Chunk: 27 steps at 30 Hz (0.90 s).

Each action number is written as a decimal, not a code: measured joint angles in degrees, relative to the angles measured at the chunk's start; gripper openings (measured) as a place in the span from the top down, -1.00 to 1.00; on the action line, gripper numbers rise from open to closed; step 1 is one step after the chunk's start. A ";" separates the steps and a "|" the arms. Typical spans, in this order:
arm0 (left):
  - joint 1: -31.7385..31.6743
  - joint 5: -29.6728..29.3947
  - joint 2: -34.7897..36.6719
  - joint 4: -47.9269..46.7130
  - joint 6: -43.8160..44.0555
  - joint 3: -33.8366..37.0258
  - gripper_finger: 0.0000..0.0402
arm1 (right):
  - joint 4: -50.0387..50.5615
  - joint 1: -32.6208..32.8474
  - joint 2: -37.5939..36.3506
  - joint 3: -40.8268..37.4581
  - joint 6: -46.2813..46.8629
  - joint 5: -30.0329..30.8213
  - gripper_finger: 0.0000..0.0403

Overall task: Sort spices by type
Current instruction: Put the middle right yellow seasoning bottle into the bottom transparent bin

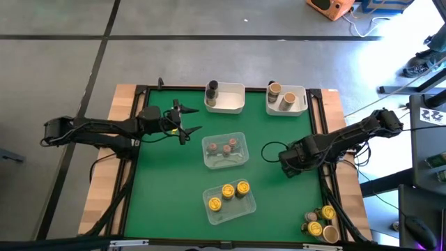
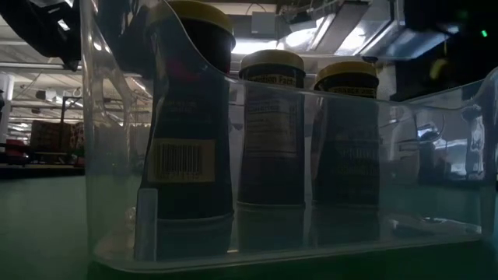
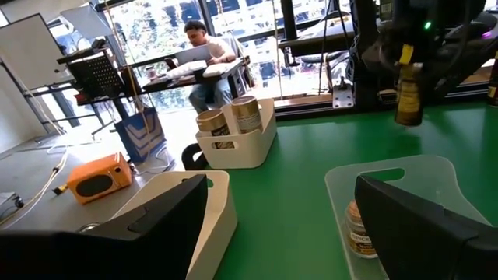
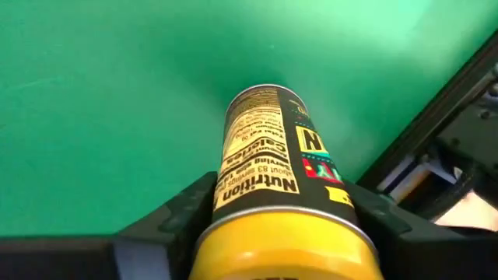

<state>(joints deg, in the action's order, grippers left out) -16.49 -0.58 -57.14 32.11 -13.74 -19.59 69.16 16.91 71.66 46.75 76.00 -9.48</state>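
We see high view evenly lit; green table [image 1: 174, 202] bright. Low view dim, backlit, glare on clear tray [image 2: 117, 140]. Windows [image 3: 233, 15] blown out behind person [image 3: 204, 54].

High view: overhead, straight down, far enough to take in the whole green felt-topped table [image 1: 167, 188] and both arms. Low view: at tabletop level, facing level across into the room, jammed right up against the clear plastic tray of three yellow-lidded dark jars [image 2: 272, 155]; same tray as the near one in the high view [image 1: 228, 199]. Left wrist view: looks across the table toward the room, catching the white rectangular bin of tan-lidded jars [image 3: 237, 140], also in the high view [image 1: 286, 100]. Right wrist view: points down at the felt, very close on a yellow-lidded jar with a nutrition label [image 4: 272, 194].
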 joint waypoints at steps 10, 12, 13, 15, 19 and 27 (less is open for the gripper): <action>0.00 0.00 0.00 -0.25 2.71 -0.02 -0.56 | -5.23 1.17 0.62 14.88 -1.16 3.98 -0.03; 0.02 0.00 0.00 -0.25 3.29 -0.02 -0.56 | -6.91 2.49 1.93 17.78 -1.72 4.08 -0.03; 0.00 0.00 0.00 -0.22 3.40 -0.02 -0.56 | -7.19 3.27 2.82 19.31 -1.72 3.95 -0.03; 0.02 0.00 0.00 -0.27 3.87 -0.02 -0.56 | -6.80 5.06 5.02 22.32 -1.56 3.87 -0.03; 0.04 0.00 0.00 -0.25 4.96 -0.02 -0.56 | -7.48 8.25 10.64 27.81 -1.42 3.06 -0.03; 2.17 0.02 0.00 -1.02 5.05 -0.02 -0.56 | -10.42 10.58 21.48 38.57 -3.45 -1.28 -0.03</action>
<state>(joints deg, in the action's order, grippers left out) -14.32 -0.56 -57.14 31.09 -8.69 -19.62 58.74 27.48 93.14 85.32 72.55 -10.76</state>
